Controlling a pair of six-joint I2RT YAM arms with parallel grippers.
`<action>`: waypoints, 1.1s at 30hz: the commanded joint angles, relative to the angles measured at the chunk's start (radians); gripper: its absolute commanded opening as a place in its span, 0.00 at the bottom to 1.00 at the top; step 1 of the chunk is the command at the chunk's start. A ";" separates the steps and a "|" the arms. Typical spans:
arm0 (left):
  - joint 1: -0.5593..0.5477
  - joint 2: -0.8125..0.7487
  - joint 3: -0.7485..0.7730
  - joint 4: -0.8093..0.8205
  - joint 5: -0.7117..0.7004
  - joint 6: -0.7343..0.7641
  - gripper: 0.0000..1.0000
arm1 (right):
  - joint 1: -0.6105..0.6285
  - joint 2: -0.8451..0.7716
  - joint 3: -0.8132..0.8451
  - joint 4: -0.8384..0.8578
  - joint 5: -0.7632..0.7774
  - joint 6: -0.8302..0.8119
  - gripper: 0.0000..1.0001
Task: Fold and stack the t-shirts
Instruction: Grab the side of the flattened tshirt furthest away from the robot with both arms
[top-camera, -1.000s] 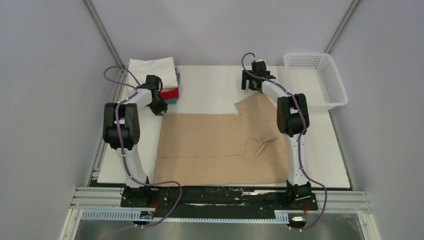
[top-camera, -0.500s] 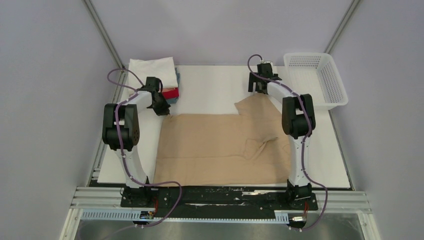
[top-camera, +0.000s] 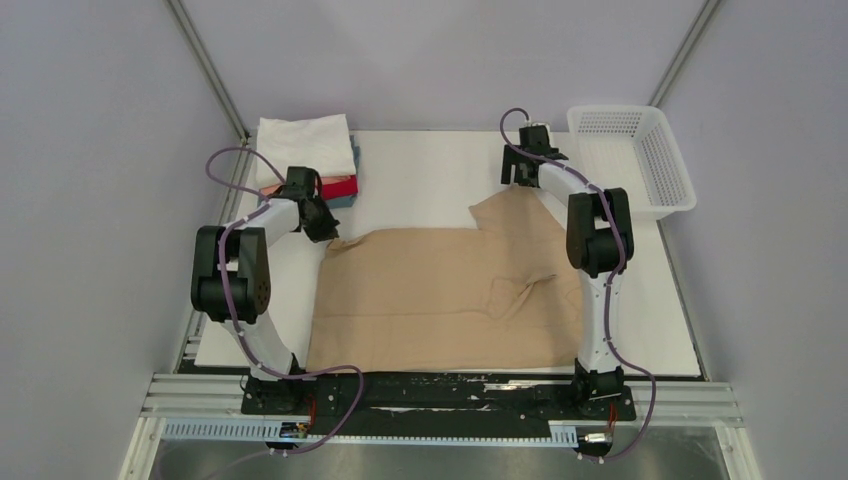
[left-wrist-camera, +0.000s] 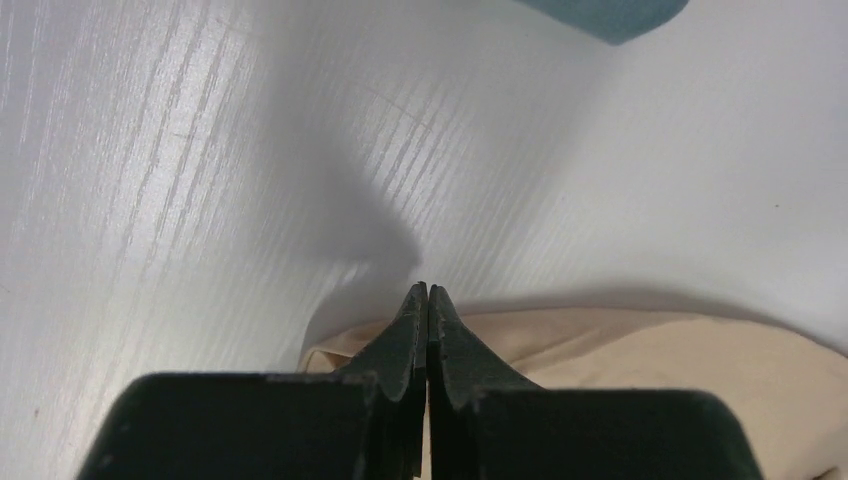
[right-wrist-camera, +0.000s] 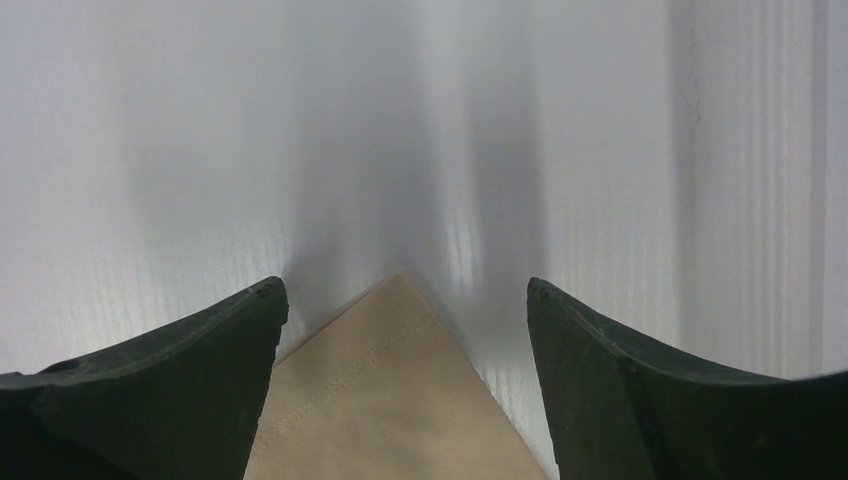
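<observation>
Stack, seemingly four folded shirts (top-camera: 305, 148), one tan tee (top-camera: 430, 290) spread, one basket (top-camera: 662, 160)

White rectangular counter (top-camera: 430, 165) with faint wood-grain texture, plain pale grey-lilac walls (top-camera: 100, 150) on three sides, slanted metal corner posts (top-camera: 206, 65), extruded aluminium rail (top-camera: 690, 405) along near edge, white mesh basket (top-camera: 668, 165) at far right corner, even diffuse lighting.

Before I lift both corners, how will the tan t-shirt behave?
Probably floppy: the tan t-shirt lies flat with a soft crease, so it should sag between grips. Likely light: it peaks up toward the shut left gripper. The narrow cloth tip inside the open right gripper may slip free.
</observation>
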 joint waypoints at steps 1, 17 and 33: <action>-0.003 -0.064 -0.021 0.056 0.034 0.000 0.00 | 0.000 -0.038 0.009 -0.005 -0.074 0.013 0.86; -0.004 -0.125 -0.080 0.074 0.075 -0.014 0.00 | 0.002 -0.098 -0.049 -0.025 -0.095 0.077 0.14; -0.041 -0.371 -0.270 0.063 0.066 -0.074 0.00 | 0.033 -0.530 -0.418 -0.027 -0.062 0.154 0.00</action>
